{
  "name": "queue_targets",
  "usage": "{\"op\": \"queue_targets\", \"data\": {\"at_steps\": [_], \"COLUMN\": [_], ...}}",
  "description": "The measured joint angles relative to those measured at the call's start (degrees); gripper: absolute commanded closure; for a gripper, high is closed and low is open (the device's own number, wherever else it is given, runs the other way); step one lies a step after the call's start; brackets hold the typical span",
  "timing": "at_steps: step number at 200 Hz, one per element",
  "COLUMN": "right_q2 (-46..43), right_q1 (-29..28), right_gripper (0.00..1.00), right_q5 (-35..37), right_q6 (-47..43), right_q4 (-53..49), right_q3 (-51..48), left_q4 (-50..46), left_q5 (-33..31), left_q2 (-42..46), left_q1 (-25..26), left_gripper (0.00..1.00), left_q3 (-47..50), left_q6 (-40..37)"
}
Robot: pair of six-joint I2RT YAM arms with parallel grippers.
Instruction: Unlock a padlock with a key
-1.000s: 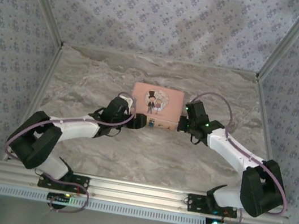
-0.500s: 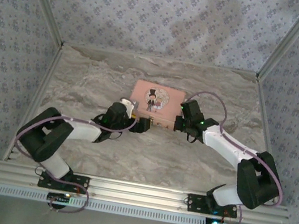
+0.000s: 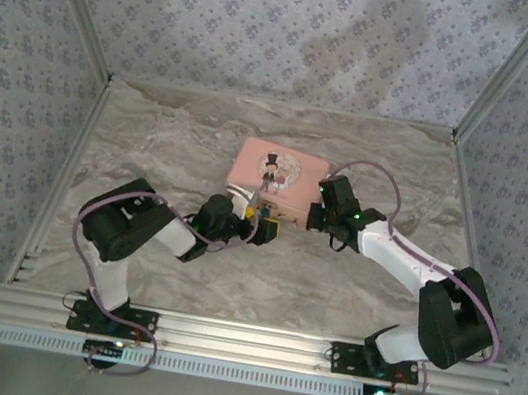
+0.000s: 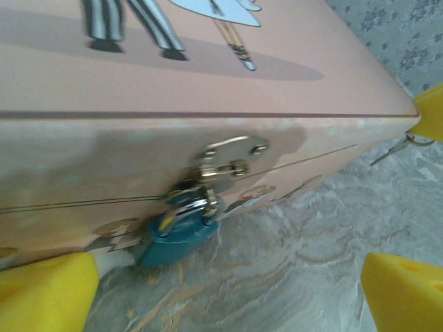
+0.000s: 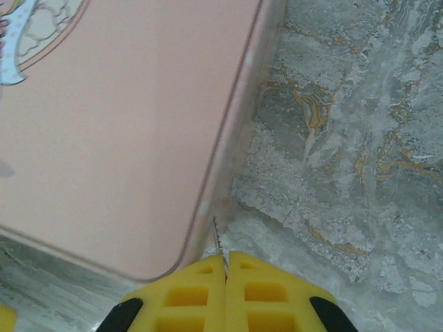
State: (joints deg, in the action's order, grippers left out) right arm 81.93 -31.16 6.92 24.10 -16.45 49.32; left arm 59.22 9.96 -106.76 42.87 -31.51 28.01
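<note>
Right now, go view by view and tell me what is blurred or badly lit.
Left wrist: the padlock is soft, the yellow fingertips of the left end effector smeared. Right wrist: the marble table is sharp, the pink tin softer, the key a faint sliver. Top external: even light, faint shadows on the back wall.

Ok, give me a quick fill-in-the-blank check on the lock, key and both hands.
The padlock hangs from the hasp of the ____ tin.
The left hand is ____, facing the padlock.
The right hand is ____ on the key.
Missing: pink; open; shut.
</note>
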Motion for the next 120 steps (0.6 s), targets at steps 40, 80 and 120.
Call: {"op": "queue_targets", "data": {"at_steps": [40, 80, 120], "right_q2": [0.26, 0.26, 0.26], "right_q1": [0.15, 0.57, 0.76], "right_gripper": [1.00, 1.00, 1.00], "right_q5": [0.02, 0.00, -0.02], "right_q6": [-0.02, -0.02, -0.04], "right_q4": [0.39, 0.42, 0.48], "right_q3": [0.44, 0.44, 0.44], "left_q4": [1.62, 5.99, 10.27], "left_q5": [4.04, 8.28, 11.74], "left_q2": [-2.78, -4.79, -6.80], "left_q1": [0.00, -0.79, -2.69], "left_gripper": [0.12, 0.24, 0.27], "left_q3": [-2.69, -2.91, -2.91], "left_q6": [0.33, 3.43, 7.69]}}
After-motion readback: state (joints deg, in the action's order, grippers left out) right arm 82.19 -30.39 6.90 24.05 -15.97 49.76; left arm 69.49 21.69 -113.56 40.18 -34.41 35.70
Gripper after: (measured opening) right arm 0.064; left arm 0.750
